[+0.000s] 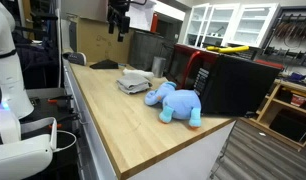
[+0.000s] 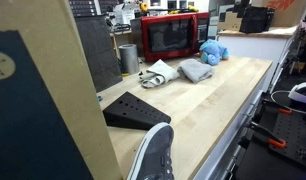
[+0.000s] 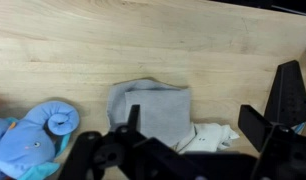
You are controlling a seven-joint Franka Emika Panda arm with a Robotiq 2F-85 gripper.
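Note:
My gripper [image 1: 118, 20] hangs high above the middle of the wooden table [image 1: 113, 120], open and empty. In the wrist view the gripper [image 3: 195, 122] looks straight down with its jaws wide apart. Below it lies a folded grey cloth [image 3: 150, 108] with a crumpled white cloth [image 3: 215, 135] touching its right side. A blue plush elephant [image 3: 33, 142] lies to the left of the cloths. Both exterior views show the elephant [image 1: 175, 102] [image 2: 213, 50] next to the grey cloth [image 1: 134, 76] [image 2: 196, 70], and the white cloth [image 2: 158, 73] beside that.
A microwave [image 2: 171, 37] [image 1: 231, 82] stands at the table's back edge behind the elephant. A metal cylinder [image 2: 128, 58] stands beside it. A black wedge [image 2: 133, 110] and a grey shoe [image 2: 153, 155] lie nearer the camera. A tall board [image 2: 38, 95] blocks the left of that view.

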